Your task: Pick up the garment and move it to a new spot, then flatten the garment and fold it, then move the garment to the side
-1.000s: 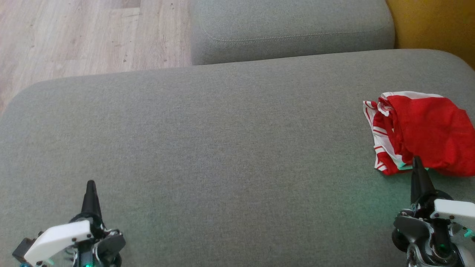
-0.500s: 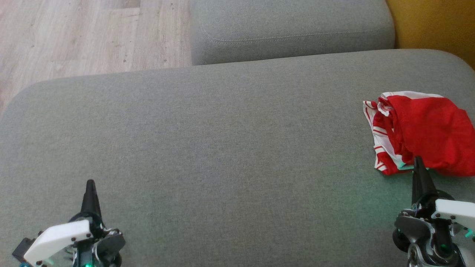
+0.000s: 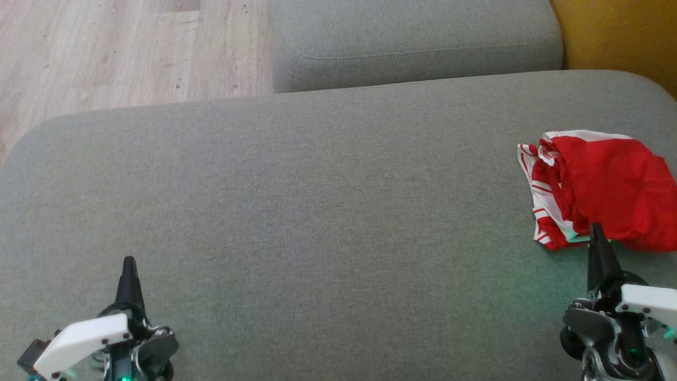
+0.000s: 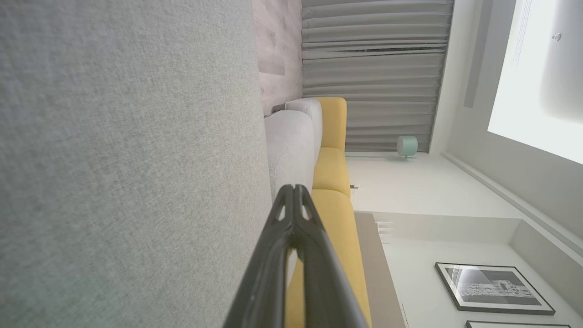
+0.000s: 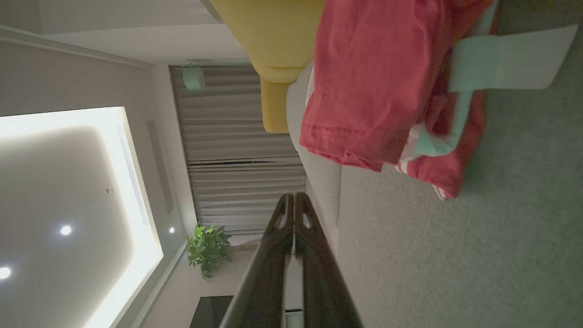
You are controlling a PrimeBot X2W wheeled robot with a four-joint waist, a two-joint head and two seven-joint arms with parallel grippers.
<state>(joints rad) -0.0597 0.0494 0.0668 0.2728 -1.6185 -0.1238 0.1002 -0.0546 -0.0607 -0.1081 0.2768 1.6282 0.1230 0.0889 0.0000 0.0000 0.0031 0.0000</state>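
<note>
The left gripper (image 3: 128, 263) and the right gripper (image 3: 596, 228) each have 2 long, glossy black fingers (image 4: 271, 259) that taper to a narrow tip, with a small oval slot cut near each end. Behind the fingers is an angular white cover (image 3: 79, 341) dotted with small dark screws (image 3: 127, 335). Beneath it is a dark grey housing (image 3: 582, 320) with green-teal lights (image 3: 667, 333).

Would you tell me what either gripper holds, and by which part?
Nothing is held: left gripper and right gripper shut empty; garment lies free.
</note>
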